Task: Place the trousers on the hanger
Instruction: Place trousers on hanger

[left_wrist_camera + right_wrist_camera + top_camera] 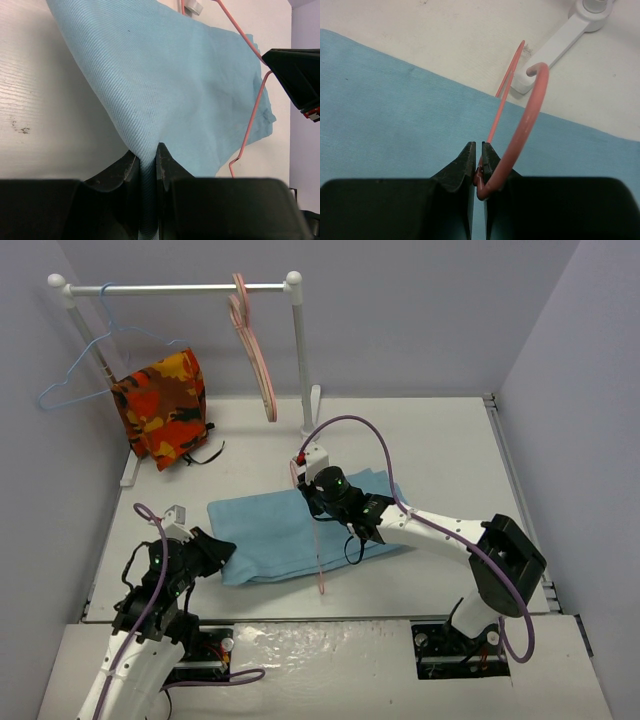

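The trousers (285, 532) lie flat on the counter (440, 440) in the top view, their long axis running left to right between the two arms. The hanger (320, 565) crosses them near their middle, its own axis running far to near, almost square to the cloth. Here we see the left end effector (222, 552) at the near left corner of the trousers and the right end effector (306, 483) at their far edge, so the left arm is nearer the garment's end and the right arm is nearer the hanger. In the left wrist view, the left end effector (146, 156) is closed on a pinched fold of the trousers (180, 85), which spread away ahead. The hanger (252, 112) shows as a thin pink wire over and beside their far edge, close to the dark right end effector (295, 75). We cannot tell whether the cloth passes through the wire triangle or only under it. In the right wrist view, the right end effector (477, 156) is clamped on the hanger (532, 110) at the base of its hook, with the trousers (395, 115) spread below and a white rack foot (560, 37) beyond. We judge that the coming move turns on drawing the cloth along its length toward the hanger.
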You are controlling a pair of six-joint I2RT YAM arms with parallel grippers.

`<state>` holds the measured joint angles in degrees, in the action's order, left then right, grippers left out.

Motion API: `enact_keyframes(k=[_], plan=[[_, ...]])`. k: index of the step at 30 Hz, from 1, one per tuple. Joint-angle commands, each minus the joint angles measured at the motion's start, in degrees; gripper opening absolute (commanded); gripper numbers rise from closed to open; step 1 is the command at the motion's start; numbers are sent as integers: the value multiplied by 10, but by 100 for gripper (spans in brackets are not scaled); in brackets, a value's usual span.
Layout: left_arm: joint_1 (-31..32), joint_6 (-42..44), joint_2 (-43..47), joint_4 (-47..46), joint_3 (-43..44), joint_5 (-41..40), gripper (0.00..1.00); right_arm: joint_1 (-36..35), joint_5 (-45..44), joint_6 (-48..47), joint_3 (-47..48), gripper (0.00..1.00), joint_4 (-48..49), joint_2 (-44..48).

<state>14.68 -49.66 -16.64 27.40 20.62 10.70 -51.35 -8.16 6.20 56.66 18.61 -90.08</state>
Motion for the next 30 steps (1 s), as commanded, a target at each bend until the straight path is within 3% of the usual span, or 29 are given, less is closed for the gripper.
enact_keyframes(k=[1,7,12,18,30], plan=[[0,-9,2,-20,14,-24,0,8,-40,-12,25,0,26,37],[0,-17,0,-19,8,-29,5,8,-28,-14,29,0,23,36],[0,-28,-9,1,4,-47,25,6,-16,-15,40,0,14,46],[1,-46,-10,8,-6,-61,40,4,-9,-15,72,0,-12,62],[0,-52,-26,-18,-1,-66,46,-12,-6,-11,148,0,-66,75]])
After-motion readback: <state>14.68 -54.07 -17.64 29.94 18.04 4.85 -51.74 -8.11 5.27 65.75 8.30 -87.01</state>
